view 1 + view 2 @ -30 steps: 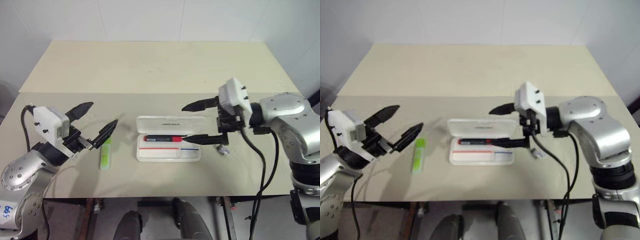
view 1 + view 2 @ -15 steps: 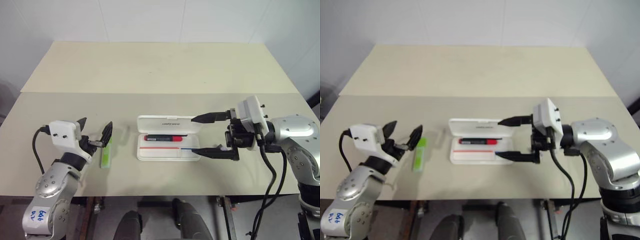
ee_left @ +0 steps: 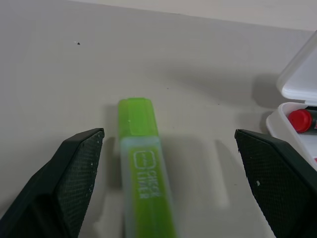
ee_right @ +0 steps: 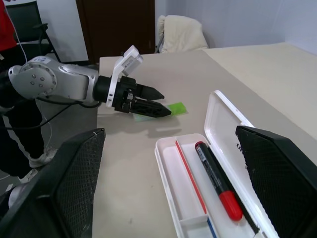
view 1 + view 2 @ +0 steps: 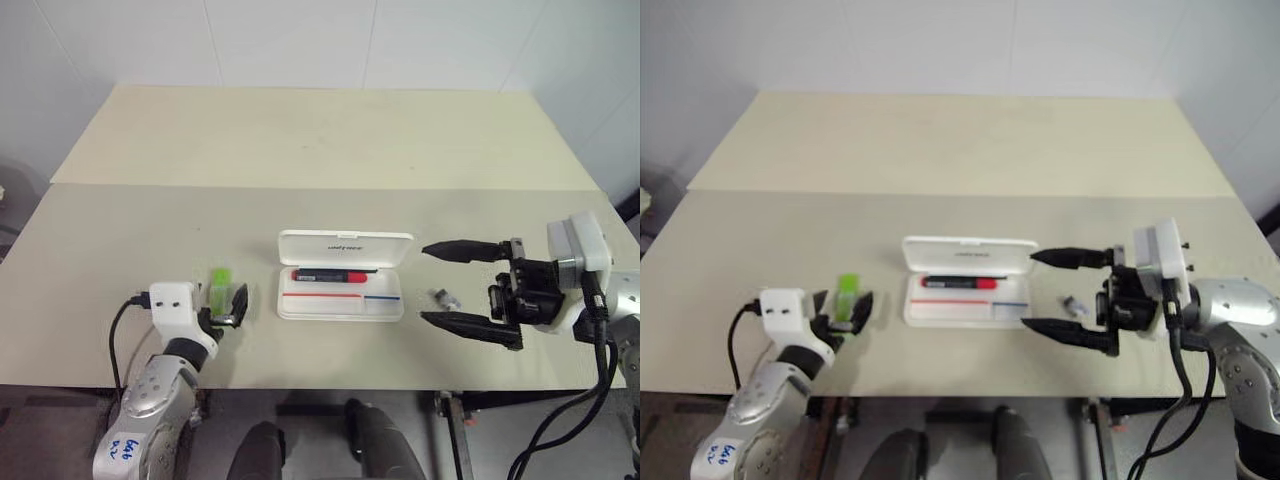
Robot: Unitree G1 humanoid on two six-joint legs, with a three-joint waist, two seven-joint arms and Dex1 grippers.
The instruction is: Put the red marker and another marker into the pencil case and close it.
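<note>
your left gripper has dropped, jaws wide astride the flat lime-green highlighter on the table; right gripper backed off, jaws apart; black red-capped marker already in the open white plastic pencil case.

Perhaps a lab (bare table; white walls)

green highlighter blurred and cut off at frame edge, pencil case cropped, small grey piece unidentifiable

Small dark lettering on the pencil case lid is unreadable
</note>
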